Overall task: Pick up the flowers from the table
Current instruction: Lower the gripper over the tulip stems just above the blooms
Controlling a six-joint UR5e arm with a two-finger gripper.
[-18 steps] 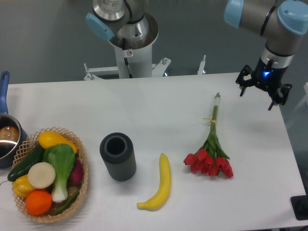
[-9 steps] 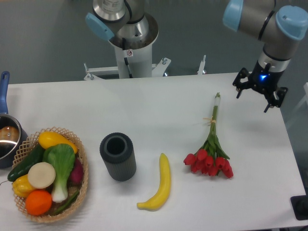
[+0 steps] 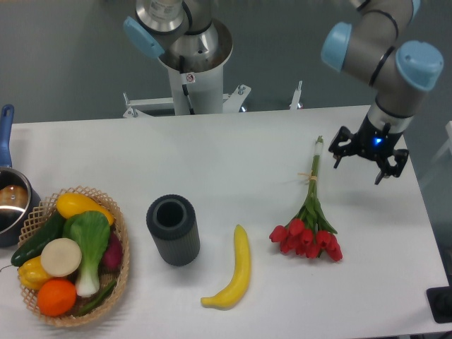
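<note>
Robotics lab or test bench. Evidence: robot arm (image 3: 381,49) on pedestal (image 3: 191,78) bolted behind bare white table (image 3: 212,155), plain grey backdrop, staged props: basket (image 3: 120,275) of toy vegetables, banana (image 3: 236,272), pot (image 3: 10,205).

Behind the white tabletop (image 3: 212,152) you see a plain grey-green backdrop (image 3: 63,56), evenly lit and without windows or marks; you cannot tell whether it is wall or floor. A white metal bracket frame (image 3: 183,106) with bolts runs along the tabletop's far edge. The same grey surface (image 3: 434,176) shows past the right edge. At the lower right corner a small dark block (image 3: 441,305) sits just beside the tabletop's edge. The light is soft and diffuse, casting faint shadows.
</note>
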